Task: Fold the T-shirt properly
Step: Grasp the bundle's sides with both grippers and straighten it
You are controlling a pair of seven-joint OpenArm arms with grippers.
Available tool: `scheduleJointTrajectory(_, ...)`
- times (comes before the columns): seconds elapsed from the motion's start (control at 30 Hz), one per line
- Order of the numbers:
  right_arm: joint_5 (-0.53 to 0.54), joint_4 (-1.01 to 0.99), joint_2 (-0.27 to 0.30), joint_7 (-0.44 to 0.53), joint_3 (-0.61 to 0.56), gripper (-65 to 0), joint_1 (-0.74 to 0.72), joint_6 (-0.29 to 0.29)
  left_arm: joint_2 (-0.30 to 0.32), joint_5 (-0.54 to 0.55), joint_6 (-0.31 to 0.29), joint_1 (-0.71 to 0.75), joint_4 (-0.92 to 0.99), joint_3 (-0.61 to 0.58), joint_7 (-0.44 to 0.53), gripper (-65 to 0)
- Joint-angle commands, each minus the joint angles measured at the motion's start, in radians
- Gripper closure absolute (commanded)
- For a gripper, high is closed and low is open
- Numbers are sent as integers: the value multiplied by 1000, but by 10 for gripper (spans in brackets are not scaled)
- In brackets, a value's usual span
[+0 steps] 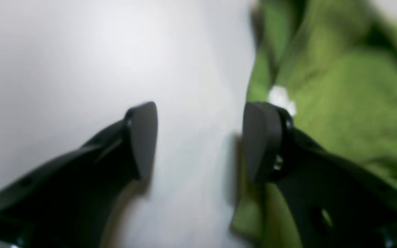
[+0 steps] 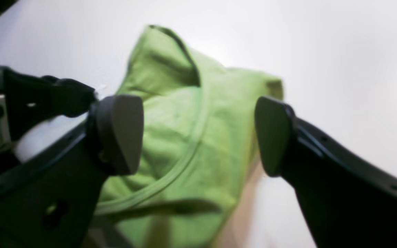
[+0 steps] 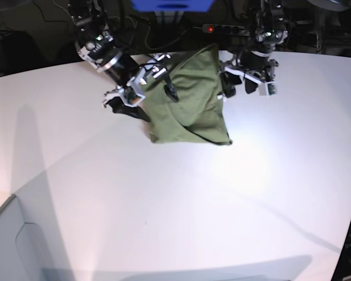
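While the T-shirt (image 3: 190,99) lies bunched, both tools, left (image 1: 200,141) and right (image 2: 198,136), seem spread, pinching nothing.

Black arms end in dark, rounded, paddle-shaped jaws.

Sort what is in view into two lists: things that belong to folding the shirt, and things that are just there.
Part of the job:
- T-shirt, partly folded
- left gripper, open, beside the cloth
- right gripper, open over the cloth

Just there:
- white table
- power strip with a red light, behind the table
- cables at the back
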State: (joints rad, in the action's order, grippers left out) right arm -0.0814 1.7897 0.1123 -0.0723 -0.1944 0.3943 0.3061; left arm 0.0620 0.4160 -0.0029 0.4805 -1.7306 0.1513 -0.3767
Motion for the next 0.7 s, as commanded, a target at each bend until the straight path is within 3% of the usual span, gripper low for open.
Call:
scheduleJointTrajectory(0.0,13,19,-4,30,8,-489,9,8,5,4,2,-10,10,-9,-6,-382)
scheduleJointTrajectory(0.27,12,17,-4,22,49,-489,24,8,9,4,2,-52,42,-89,-3,-381)
scheduleJointTrajectory(0.67,12,19,-6,21,88,-489,38,5,12,4,2,27,-125,-111,-5,-380)
